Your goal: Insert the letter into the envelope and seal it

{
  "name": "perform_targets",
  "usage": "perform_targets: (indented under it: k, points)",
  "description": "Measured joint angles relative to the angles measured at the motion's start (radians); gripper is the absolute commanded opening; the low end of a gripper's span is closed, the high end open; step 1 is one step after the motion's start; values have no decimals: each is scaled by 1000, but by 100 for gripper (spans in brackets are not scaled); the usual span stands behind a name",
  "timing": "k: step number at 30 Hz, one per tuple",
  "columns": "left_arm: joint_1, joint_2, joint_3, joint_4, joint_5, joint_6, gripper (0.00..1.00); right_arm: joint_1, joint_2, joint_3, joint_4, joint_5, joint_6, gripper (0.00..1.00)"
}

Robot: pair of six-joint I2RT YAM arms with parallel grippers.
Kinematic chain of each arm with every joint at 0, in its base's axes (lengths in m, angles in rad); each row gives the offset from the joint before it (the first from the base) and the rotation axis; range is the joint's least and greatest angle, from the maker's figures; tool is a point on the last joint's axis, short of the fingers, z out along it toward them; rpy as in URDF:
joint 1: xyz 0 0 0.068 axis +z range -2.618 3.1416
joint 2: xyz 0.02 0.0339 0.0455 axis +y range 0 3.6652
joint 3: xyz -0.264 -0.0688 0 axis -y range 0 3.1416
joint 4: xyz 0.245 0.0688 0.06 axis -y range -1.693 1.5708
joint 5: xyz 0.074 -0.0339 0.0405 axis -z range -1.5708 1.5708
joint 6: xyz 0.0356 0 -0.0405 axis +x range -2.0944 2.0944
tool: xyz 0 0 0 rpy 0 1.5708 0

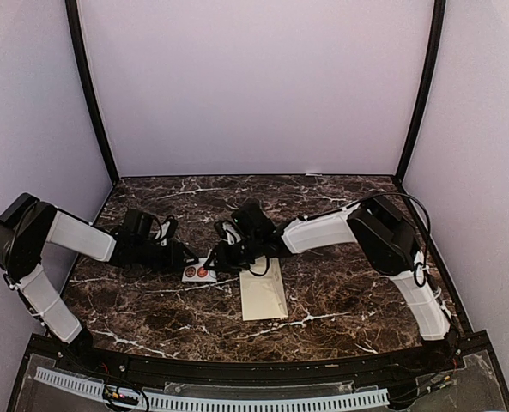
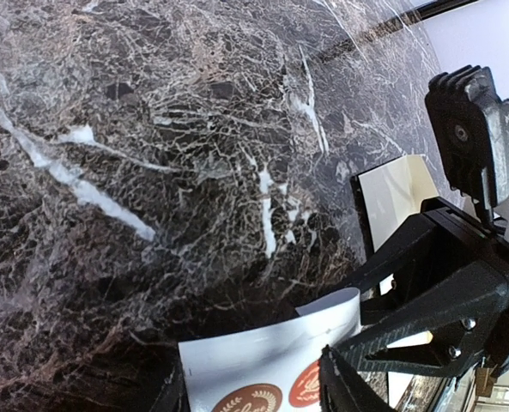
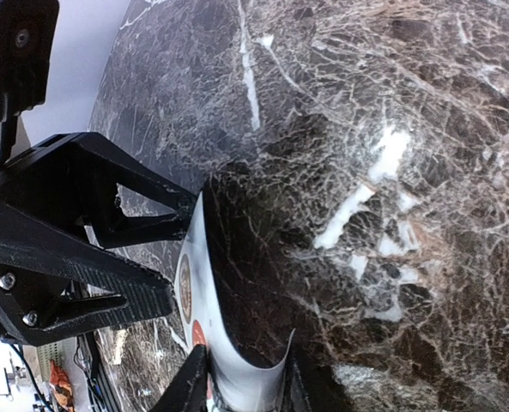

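Nearest the bases, the envelope (image 1: 263, 293) lies flat on the table (image 1: 348, 300). It's cream and plain, its long side runs away from the arms, and its far end reaches the right arm's wrist. The letter — whether it's inside, can't tell.

Just left of the envelope's far end sits a small white sheet (image 1: 197, 273) carrying two round stickers (image 2: 247, 400), one brown, one red. And both arms are right on it, meeting mid-table from either side! The left pincer (image 1: 182, 255) is spread, one finger at each side of the sheet, and the paper spans the gap in its wrist view. The right pincer (image 1: 222, 257) is turned on its side, fingers a little apart, with the sheet's curled end rising between them — pinching it or just straddling it, can't tell. The two pincers are nose to nose over the sheet.

Beyond them, dark veined marble runs to the back wall.
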Motion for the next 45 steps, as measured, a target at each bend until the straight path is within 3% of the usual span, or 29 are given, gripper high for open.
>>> perform_targets:
  k: [11,19,28,37,45]
  points:
    - [-2,-71,-40,-31,-33,-6,61,-1,-19,-104,117,-24,47,0]
    - [-2,-312,-53,-93,-95,0,65,-23,-166,-246,229,-58,81,0]
    - [-65,-559,-24,-113,-24,26,76,-45,-520,-373,268,-50,-7,0]
    - [-300,-563,158,-98,55,66,80,-46,-878,-508,234,7,-142,0]
    - [-362,-510,185,-1,105,47,81,-42,-976,-600,211,21,-182,0]
